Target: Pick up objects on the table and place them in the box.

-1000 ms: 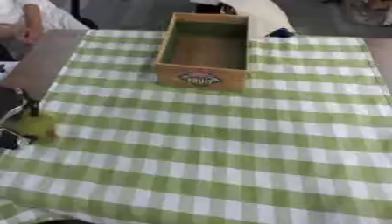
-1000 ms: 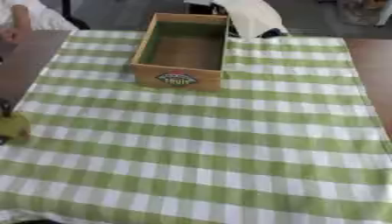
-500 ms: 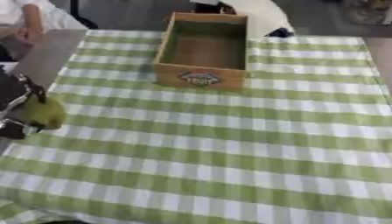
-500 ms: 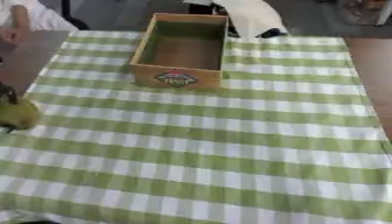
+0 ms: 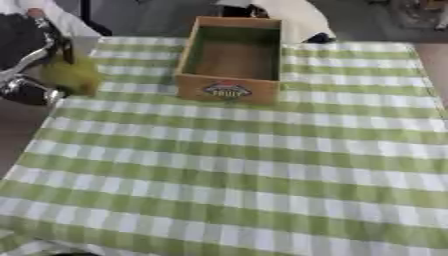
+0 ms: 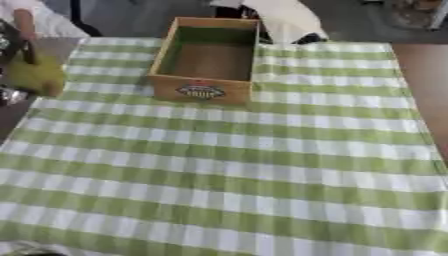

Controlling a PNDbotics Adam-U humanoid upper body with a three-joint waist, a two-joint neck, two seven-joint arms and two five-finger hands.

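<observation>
While the left hand (image 5: 35, 55) sits upper left, fingers curled round a yellow-green object (image 5: 74, 75), the wooden box (image 5: 231, 59) waits top centre.

One wooden box (image 5: 229, 65), one yellow-green object (image 5: 72, 75), one checked cloth (image 5: 236, 170) — and one robot hand (image 5: 31, 55) showing.

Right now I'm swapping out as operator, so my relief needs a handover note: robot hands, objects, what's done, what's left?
Left robot hand: at the left edge, fingers curled round a yellow-green rounded object, held above the green checked tablecloth.
Right robot hand: not in view.
Open wooden box: at the far side of the cloth, looks empty.
Done: object picked up.
Left: carry it right to the box and release it inside.
</observation>
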